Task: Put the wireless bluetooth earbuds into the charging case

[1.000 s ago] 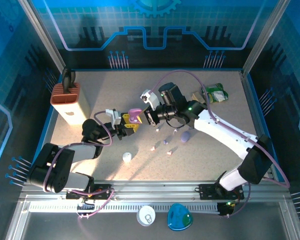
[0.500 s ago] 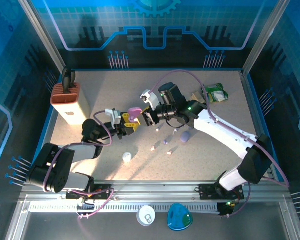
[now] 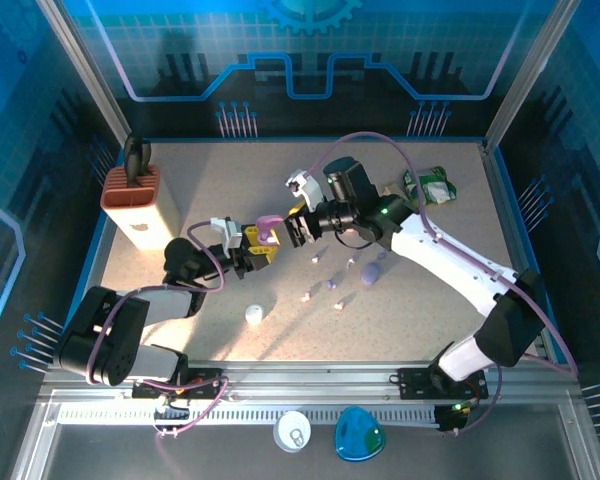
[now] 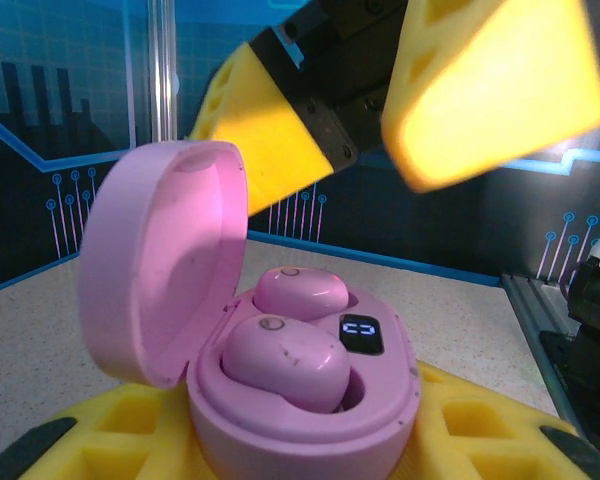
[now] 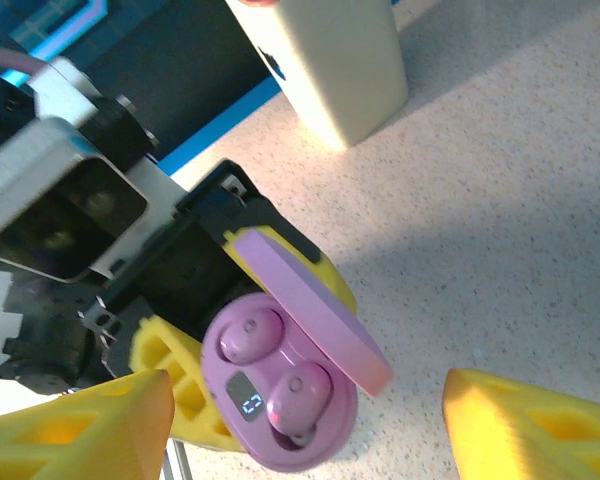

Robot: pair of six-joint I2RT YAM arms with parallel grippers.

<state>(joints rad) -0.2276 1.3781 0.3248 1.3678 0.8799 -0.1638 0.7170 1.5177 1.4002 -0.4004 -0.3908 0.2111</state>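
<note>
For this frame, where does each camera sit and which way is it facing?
Top external: fixed above and behind the bases, looking down on the table; both arms show.
Left wrist: on the left arm, facing forward over the open pink case held by the left gripper.
Right wrist: on the right arm, facing down between the fingers of the open right gripper.
Shared: both wrist views show the case with two earbuds seated.

Bright overhead light, blurred foreground.
</note>
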